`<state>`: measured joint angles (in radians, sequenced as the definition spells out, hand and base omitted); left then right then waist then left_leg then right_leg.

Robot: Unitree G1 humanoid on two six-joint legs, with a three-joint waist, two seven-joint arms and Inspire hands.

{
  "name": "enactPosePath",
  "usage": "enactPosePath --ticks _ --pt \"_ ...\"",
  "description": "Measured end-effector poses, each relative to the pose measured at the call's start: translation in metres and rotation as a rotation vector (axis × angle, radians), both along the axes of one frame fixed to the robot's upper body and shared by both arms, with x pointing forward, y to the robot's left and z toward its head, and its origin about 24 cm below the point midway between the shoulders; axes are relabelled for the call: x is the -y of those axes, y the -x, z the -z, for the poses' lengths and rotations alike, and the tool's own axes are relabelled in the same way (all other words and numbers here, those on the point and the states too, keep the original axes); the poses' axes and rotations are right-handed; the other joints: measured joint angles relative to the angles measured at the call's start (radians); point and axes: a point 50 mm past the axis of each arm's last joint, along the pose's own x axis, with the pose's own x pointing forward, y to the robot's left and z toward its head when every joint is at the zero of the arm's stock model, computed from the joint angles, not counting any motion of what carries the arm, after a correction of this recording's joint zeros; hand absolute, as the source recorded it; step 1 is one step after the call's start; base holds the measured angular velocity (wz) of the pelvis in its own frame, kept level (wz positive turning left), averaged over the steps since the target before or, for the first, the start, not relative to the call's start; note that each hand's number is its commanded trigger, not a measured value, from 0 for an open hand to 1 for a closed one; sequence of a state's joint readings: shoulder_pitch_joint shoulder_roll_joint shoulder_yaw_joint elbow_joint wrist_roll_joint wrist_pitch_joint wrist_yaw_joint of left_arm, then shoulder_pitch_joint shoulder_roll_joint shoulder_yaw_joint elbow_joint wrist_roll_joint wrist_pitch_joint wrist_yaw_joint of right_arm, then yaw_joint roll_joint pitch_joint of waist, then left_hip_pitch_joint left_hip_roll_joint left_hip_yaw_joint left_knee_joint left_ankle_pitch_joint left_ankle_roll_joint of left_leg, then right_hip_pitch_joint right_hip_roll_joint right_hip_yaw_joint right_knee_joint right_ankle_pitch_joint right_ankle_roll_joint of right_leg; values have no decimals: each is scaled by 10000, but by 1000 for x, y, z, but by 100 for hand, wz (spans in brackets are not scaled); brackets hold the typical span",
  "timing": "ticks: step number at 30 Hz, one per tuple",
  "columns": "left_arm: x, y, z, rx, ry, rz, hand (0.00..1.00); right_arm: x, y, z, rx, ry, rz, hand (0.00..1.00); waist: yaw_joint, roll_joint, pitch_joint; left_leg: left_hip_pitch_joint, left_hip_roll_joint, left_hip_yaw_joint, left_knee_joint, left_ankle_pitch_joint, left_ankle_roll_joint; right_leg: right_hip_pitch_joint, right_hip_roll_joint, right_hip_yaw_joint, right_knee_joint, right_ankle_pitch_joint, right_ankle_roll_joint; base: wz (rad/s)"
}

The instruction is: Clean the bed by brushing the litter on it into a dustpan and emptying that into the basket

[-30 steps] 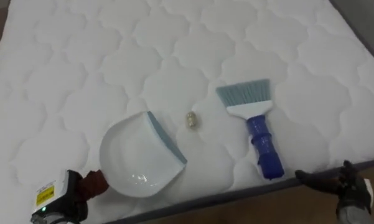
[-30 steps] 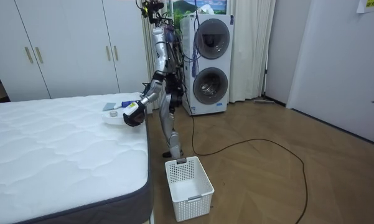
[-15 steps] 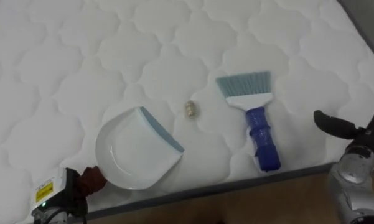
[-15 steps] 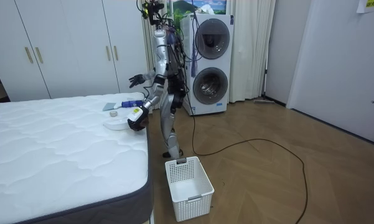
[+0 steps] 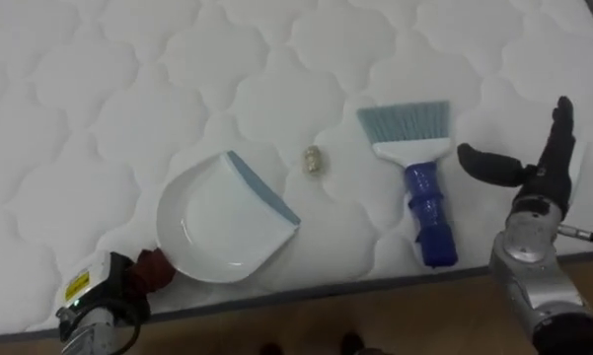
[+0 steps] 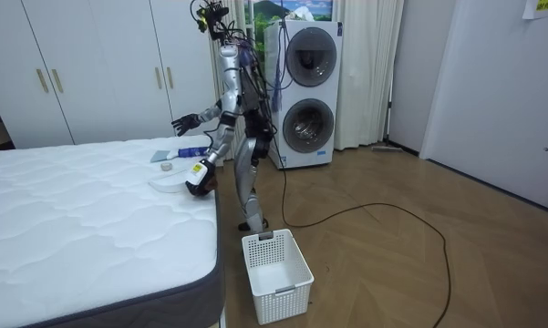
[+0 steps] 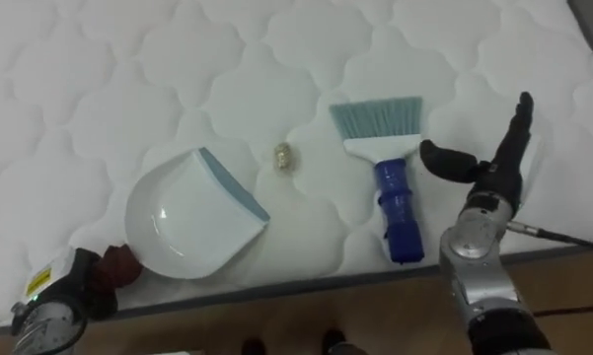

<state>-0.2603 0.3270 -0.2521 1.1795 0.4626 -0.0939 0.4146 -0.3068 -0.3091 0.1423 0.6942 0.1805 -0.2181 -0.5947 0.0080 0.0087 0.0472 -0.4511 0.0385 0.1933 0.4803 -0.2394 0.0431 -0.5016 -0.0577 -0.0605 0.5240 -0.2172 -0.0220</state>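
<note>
Below, quilted mattress (image 5: pixel 128 79), left hand (image 5: pixel 138 279) clasping rounded white dustpan (image 5: pixel 222 232), blue-handled brush (image 5: pixel 424 187), right hand (image 5: pixel 536 179) spread, empty.

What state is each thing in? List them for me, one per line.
dustpan: flat on the mattress, empty, mouth toward the scrap.
scrap: loose on the mattress between dustpan and brush, unswept.
brush: lying flat, bristles away from the bed edge, untouched.
left robot hand: at the dustpan's handle end, grip unclear.
right robot hand: open, raised beside the brush handle, apart from it.
basket: upright on the floor, empty.
</note>
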Motion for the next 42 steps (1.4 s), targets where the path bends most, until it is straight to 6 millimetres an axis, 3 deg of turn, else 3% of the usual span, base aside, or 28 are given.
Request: enactPosePath --ticks 2,3,13,20,33,42 --pt "0 -2 -1 -11 45 41 100 -3 -2 -1 -31 192 -262 0 17 2 21 -102 -15 -9 2 1 1 -86 -19 -18 33 0 0 0" --pt "1 -4 -2 15 64 65 100 -5 -3 -1 -44 248 -391 0 39 -12 71 -112 -21 -12 3 2 3 -97 -25 -21 35 0 1 0" --pt "6 -15 -7 140 218 443 100 -22 -7 5 -479 375 -1475 0 274 -14 77 -231 -54 -26 32 17 30 -217 -163 -319 107 -1 1 1" --pt "8 -20 -11 396 266 573 100 -16 -2 16 -1025 271 -1266 0 254 -53 128 -307 -129 -51 47 50 89 -262 -303 -536 76 -25 20 3" --pt "11 -32 -20 818 219 846 100 -7 6 32 -1925 284 -1139 0 273 50 118 -540 -113 -50 46 69 123 -383 -460 -1058 77 -13 9 3" --pt "10 -32 -18 486 153 851 100 1 16 50 -3172 616 -1271 0 286 198 108 -431 -81 98 -123 71 121 -366 -398 -880 -45 31 2 -4"
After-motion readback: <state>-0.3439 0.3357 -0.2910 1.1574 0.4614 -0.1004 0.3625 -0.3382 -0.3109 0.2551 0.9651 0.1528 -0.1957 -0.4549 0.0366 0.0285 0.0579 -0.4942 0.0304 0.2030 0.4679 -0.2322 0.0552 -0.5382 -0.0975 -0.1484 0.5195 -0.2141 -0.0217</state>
